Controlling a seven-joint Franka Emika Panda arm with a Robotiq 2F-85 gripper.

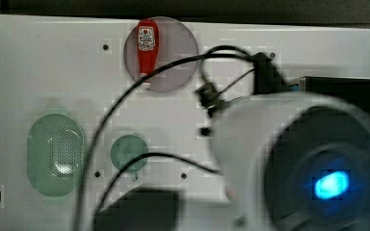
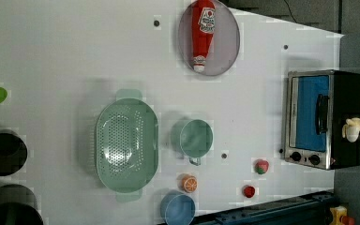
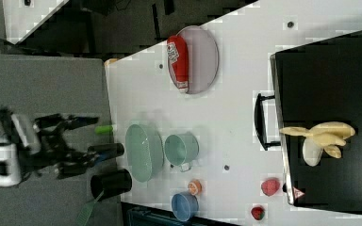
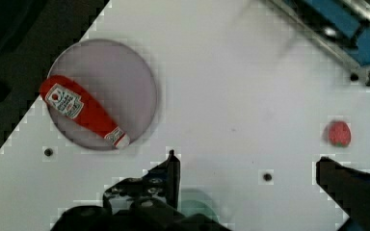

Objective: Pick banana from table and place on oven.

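The banana point(image 3: 321, 136) rests on the oven point(image 3: 330, 75), so my gripper point(image 3: 87, 136) hangs wide open and empty, well away.

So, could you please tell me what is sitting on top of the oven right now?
The banana lies on the oven's black top, near the front edge above the handle. Nothing else rests there. The patch of oven top directly beneath the banana is covered.
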